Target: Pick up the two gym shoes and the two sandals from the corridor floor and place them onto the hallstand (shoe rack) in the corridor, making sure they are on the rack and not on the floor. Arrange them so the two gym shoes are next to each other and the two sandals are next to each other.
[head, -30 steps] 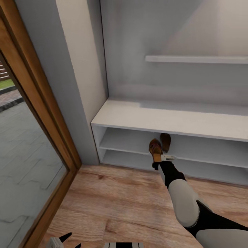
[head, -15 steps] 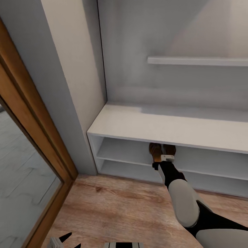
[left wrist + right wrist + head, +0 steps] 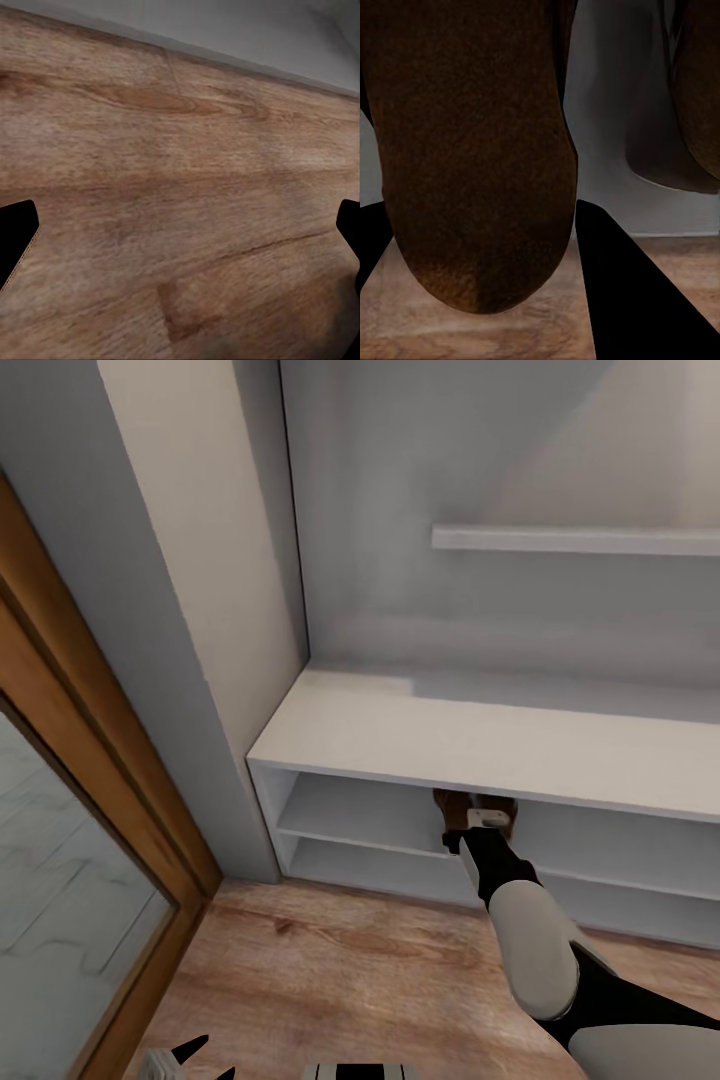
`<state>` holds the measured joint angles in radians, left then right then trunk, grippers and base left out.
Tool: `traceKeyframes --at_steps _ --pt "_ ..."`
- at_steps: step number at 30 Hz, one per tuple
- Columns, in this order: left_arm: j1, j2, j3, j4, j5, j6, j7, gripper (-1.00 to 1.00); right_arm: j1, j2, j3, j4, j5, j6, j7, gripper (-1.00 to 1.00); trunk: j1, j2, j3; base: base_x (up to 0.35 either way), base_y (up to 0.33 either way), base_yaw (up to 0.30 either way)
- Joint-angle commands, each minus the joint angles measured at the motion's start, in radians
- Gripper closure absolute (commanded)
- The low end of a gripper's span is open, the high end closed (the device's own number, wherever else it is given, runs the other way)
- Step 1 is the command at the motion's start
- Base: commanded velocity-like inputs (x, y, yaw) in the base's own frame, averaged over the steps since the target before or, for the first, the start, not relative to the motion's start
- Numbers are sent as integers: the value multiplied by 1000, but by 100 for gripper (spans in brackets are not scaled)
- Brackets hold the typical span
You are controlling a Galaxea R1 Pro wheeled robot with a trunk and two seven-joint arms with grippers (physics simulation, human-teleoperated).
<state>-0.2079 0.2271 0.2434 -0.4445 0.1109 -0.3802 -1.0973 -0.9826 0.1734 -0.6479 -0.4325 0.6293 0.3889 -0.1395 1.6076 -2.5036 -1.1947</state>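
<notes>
Right wrist view: right gripper [image 3: 484,225] clenched on a brown sandal [image 3: 472,150], 2nd sandal [image 3: 697,90] already on hallstand [image 3: 480,735] upper shelf just beside it; IMO slide deeper, keep level & parallel w/ its mate, then release.

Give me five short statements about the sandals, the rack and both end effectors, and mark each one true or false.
1. The right end effector reaches into the upper open shelf of the hallstand. True.
2. A brown sandal lies between the right end effector's fingers. True.
3. The second sandal lies on the corridor floor. False: it sits inside the shelf beside the first one.
4. The left end effector holds a gym shoe. False: its fingers stand wide apart over bare floor.
5. Shoes stand on the hallstand's bench top. False: the bench top is bare.
</notes>
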Motion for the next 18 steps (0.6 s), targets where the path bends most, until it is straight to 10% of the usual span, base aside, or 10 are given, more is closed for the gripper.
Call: traceKeyframes --at_steps 1,18 --pt "-1 0 2 1 1 -5 -4 -100 -1 1 -4 -2 1 4 -1 100 0 0 -1 70 0 0" --pt "-1 0 2 1 1 -5 -4 -100 -1 1 -4 0 1 4 -1 100 0 0 -1 41 0 0"
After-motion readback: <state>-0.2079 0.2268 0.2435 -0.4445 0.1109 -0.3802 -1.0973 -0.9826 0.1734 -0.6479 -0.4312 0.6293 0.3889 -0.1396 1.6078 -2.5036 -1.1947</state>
